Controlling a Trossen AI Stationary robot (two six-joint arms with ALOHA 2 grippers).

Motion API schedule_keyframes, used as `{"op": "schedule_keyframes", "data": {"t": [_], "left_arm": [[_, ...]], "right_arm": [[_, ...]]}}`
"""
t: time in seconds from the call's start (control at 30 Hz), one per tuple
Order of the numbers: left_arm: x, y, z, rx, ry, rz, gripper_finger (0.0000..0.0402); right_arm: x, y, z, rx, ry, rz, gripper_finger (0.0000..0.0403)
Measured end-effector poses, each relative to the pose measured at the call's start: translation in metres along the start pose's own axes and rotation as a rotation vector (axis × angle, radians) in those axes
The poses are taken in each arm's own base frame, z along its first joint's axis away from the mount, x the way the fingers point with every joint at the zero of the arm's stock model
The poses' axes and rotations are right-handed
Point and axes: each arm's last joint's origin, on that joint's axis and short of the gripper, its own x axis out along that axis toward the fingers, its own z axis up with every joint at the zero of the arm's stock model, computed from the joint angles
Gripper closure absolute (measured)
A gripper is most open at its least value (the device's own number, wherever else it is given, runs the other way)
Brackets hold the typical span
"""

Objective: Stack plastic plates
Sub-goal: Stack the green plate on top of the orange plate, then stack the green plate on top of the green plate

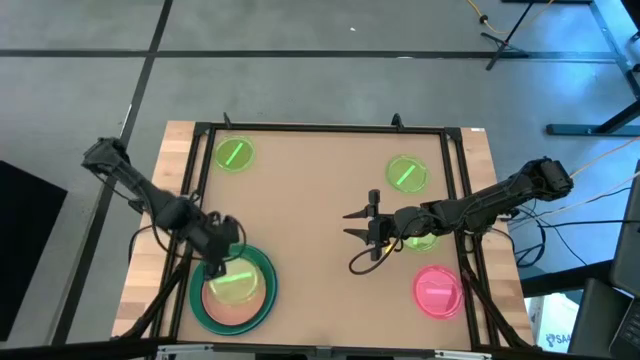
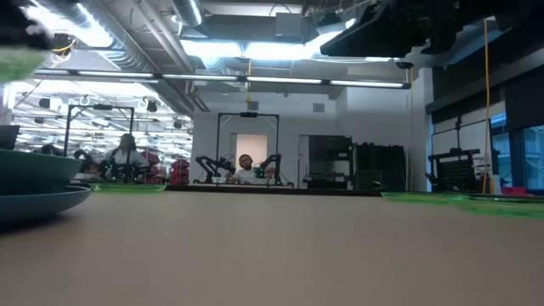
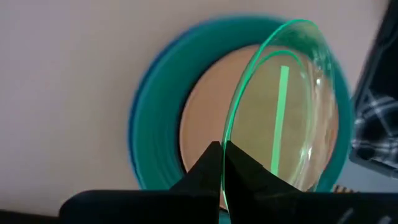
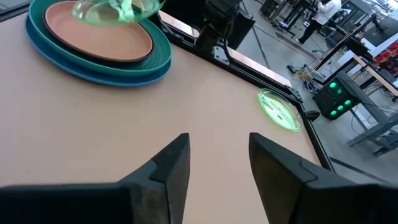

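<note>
Left end effector [image 3: 221, 163] fingers pinched together on rim of small green plate [image 3: 292, 118], held tilted on edge just above peach plate [image 1: 232, 292]. Stack [image 1: 200, 310] so far: blue, teal, peach, at near-left of counter [image 1: 320, 200]. Remaining loose: green plates at far left [image 1: 234, 154], far right [image 1: 405, 173], one under right arm [image 1: 421, 240]; pink plate [image 1: 437, 290]. Judged under half done. Right end effector [image 1: 362, 228] fingers apart, empty, mid-counter.

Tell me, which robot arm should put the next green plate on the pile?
Probably the left: its gripper already pinches a green plate right above the peach plate. The right gripper is open and empty, mid-table.
</note>
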Motion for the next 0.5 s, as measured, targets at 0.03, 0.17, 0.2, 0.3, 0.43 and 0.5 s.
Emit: {"op": "schedule_keyframes", "data": {"t": [0.03, 0.17, 0.2, 0.3, 0.43, 0.5], "left_arm": [[0.007, -0.001, -0.005, -0.011, 0.008, -0.002, 0.0401], [0.028, -0.003, -0.015, -0.024, -0.007, -0.05, 0.0394], [0.032, -0.002, -0.016, -0.046, -0.008, -0.049, 0.0387], [0.041, 0.009, -0.017, -0.153, 0.016, 0.014, 0.0358], [0.04, 0.017, -0.011, -0.184, 0.033, 0.02, 0.0315], [0.034, 0.016, -0.004, -0.167, 0.024, -0.003, 0.0299]], "right_arm": [[0.0, 0.0, 0.0, 0.0, 0.0, 0.0, 0.0244], [0.0, 0.0, 0.0, 0.001, -0.003, -0.002, 0.0244], [0.0, 0.0, 0.001, -0.002, -0.006, -0.003, 0.0244], [0.0, -0.001, 0.002, -0.01, -0.016, -0.007, 0.0244], [0.0, -0.001, 0.003, -0.009, -0.024, -0.01, 0.0244], [0.0, -0.001, 0.002, -0.01, -0.024, -0.01, 0.0244]]}}
